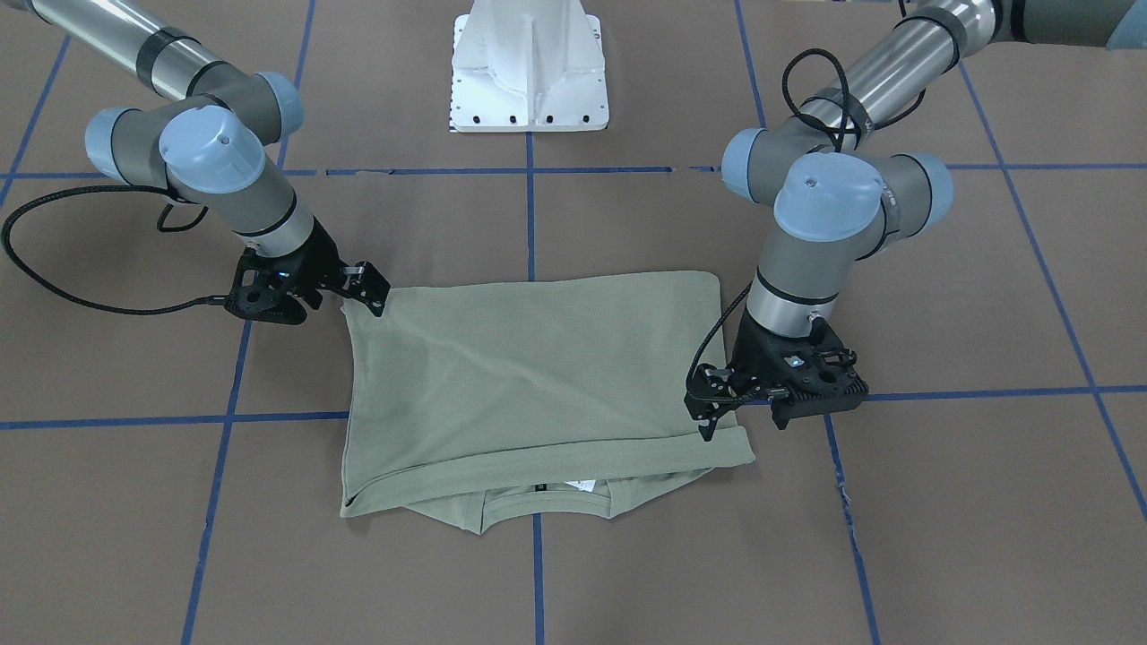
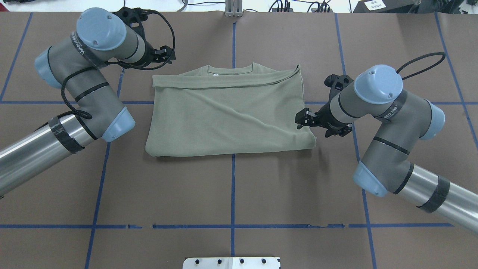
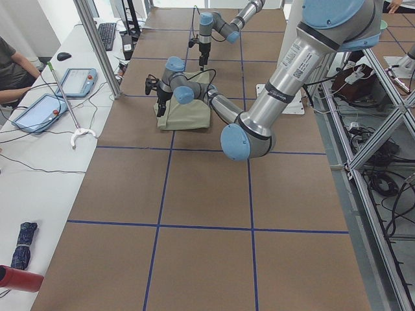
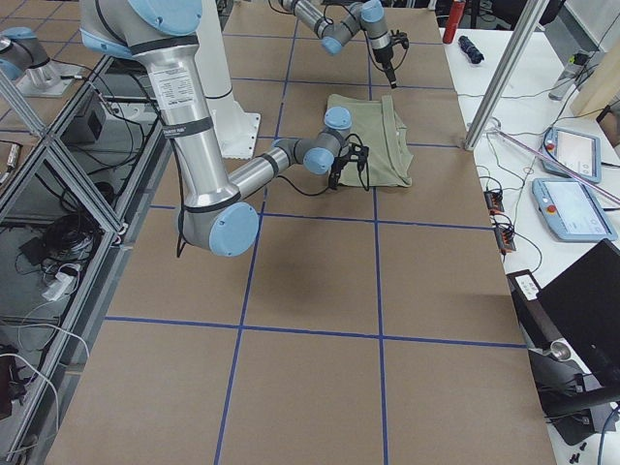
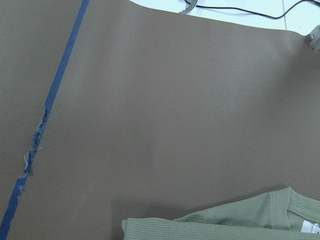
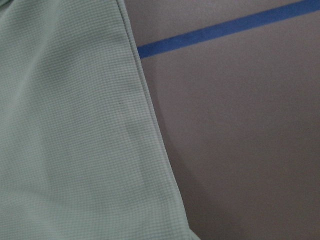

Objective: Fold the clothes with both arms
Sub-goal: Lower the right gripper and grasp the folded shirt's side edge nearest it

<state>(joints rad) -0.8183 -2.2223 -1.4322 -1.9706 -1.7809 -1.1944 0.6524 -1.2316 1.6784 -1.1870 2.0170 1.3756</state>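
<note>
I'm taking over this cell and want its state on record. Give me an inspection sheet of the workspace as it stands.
Surface: brown table with a blue tape grid, frayed in places.
Job's things: green shirt lies folded flat; its collar and white tag peek out at the edge far from the robot.
Clutter: nothing seen on the table.
Grippers: left gripper is just off the shirt's far left corner, and right gripper is at its right edge. Both are open.
Cables: black cables loop loosely beside both wrists.
Surroundings: white pedestal; side bench with touch pendants; a seated person.
</note>
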